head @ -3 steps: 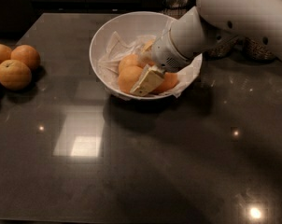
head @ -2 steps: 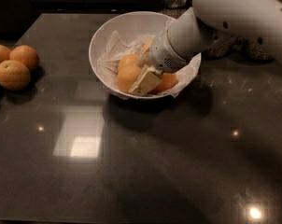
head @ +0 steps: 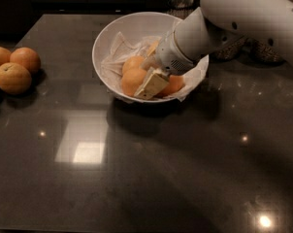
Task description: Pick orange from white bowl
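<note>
Oranges (head: 134,80) lie in the paper-lined white bowl (head: 112,38) near the tabletop's (head: 161,174) far edge; the gripper (head: 153,66) sits among them, fingers (head: 151,84) spread apart; loose oranges (head: 13,76) at the left edge

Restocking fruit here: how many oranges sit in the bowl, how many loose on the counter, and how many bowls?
Bowl oranges: 4 showing, with the gripper down among them
Loose oranges on the counter: 3 whole, slivers more at the left edge
White bowl: 1
Total: about 9 oranges
</note>
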`<state>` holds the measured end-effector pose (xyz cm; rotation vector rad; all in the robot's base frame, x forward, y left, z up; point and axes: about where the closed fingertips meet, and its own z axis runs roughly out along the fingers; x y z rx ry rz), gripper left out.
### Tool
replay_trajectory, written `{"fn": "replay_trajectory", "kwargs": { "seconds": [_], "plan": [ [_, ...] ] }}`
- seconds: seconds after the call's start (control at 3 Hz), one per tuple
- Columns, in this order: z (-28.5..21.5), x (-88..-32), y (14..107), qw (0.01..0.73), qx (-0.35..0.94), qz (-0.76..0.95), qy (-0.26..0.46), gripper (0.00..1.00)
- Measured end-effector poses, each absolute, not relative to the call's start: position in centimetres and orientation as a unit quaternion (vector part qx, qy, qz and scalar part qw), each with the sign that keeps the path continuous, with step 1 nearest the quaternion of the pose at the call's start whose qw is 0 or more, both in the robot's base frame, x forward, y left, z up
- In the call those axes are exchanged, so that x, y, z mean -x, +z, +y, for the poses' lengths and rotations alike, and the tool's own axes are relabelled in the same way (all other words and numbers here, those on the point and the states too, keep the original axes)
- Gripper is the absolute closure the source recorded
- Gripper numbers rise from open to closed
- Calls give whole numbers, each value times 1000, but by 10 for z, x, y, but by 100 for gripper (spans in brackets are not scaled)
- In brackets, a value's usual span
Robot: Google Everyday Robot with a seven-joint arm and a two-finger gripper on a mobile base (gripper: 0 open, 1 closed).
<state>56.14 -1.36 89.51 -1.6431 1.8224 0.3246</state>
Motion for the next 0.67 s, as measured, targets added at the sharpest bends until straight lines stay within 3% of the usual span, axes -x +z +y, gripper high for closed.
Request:
{"fn": "replay_trajectory", "kwargs": {
  "seconds": [0.33, 0.67],
  "plan": [
    [-23, -562, 915, 349, 617, 694, 128, 100],
    [-62, -564, 967, 387, 599, 696, 88, 100]
  ]
}}
